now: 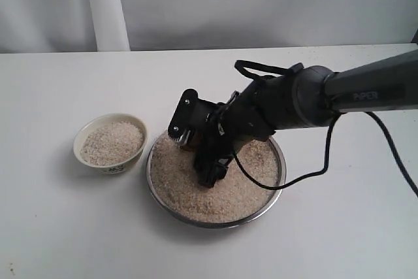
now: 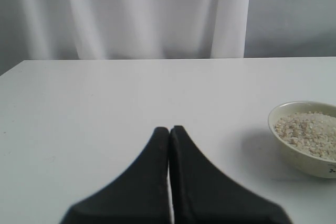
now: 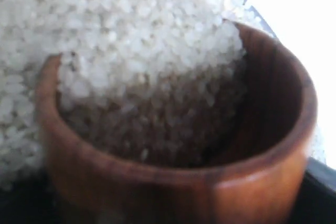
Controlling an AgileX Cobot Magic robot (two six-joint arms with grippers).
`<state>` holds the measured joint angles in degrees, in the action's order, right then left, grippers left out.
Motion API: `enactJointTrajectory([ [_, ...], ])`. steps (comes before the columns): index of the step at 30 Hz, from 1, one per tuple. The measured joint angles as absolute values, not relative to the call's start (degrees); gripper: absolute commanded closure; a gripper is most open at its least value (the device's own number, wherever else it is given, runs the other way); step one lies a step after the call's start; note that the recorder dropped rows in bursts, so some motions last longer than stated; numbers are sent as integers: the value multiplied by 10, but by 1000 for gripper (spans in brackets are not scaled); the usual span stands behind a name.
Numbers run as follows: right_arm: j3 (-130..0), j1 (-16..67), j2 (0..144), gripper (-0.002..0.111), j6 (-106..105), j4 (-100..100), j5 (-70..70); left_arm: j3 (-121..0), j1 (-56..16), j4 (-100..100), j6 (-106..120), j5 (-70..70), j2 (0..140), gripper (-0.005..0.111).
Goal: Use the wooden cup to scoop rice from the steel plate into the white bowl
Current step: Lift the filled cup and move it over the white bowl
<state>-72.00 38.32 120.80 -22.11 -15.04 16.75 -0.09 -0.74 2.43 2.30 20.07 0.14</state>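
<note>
While the right gripper [image 1: 200, 152] clasps the wooden cup [image 3: 210, 187], tipped into the rice [image 3: 131, 45] on the steel plate [image 1: 278, 183], the rice-filled white bowl [image 1: 108, 166] sits just left; the left gripper [image 2: 169, 129] is pinched closed, empty.

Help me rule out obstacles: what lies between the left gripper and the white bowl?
Only bare table separates left gripper and white bowl, per left wrist view.

I get wooden cup [image 3: 173, 187] blurred, its base cut off at frame edge; white bowl [image 2: 289, 149] clipped too, mark unreadable
</note>
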Motion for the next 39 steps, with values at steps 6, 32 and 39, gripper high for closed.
enactJointTrajectory([
  [6, -644, 359, 1201, 108, -215, -109, 22, -1, -7, 24, 23, 201, 1, 107],
  [32, -826, 414, 1086, 108, -184, -87, 158, -1, -7, 24, 23, 201, 1, 107],
  [39, -1082, 476, 1258, 108, -144, -237, 378, -1, -7, 24, 23, 201, 1, 107],
])
